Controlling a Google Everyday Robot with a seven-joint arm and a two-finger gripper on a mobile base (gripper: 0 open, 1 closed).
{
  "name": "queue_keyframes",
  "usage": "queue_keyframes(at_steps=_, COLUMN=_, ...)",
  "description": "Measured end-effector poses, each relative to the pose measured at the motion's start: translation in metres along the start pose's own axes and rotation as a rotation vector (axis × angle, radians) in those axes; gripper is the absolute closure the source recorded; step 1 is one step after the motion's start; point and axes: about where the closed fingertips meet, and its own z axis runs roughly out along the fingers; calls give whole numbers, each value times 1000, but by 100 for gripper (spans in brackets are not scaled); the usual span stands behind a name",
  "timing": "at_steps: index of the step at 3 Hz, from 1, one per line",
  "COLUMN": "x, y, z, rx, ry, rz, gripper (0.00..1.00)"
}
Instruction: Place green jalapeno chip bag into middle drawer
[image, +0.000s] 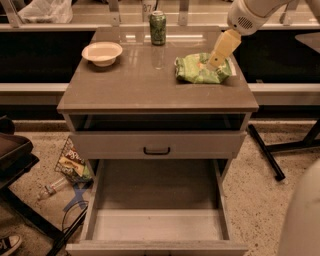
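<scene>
The hand (215, 62) is held right on the bag (192, 71) so it can be grabbed; its grip cannot be told. The drawer (155, 225) below is pulled open for it.

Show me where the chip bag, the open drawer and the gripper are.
chip bag (192, 70), camera view, crumpled left half.
drawer (157, 187), camera view, bare floor.
gripper (212, 64), camera view, tip, at the bag.

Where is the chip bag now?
In the camera view, the green jalapeno chip bag lies on the cabinet top, right rear, with the gripper over it.
</scene>
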Motion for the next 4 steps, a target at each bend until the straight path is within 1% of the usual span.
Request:
queue_keyframes(at_steps=1, x=13, y=-23, z=36, rx=7, ry=0, rz=27, gripper=0)
queue_keyframes(at_steps=2, x=25, y=-40, z=68, rx=-2, ry=-13, rz=47, gripper=0)
queue_keyframes(at_steps=3, x=46, y=-38, z=117, rx=-72, ry=-57, rz=137, gripper=0)
queue_keyframes(at_steps=4, x=55, y=-30, z=145, rx=-128, ry=-88, rz=204, gripper=0)
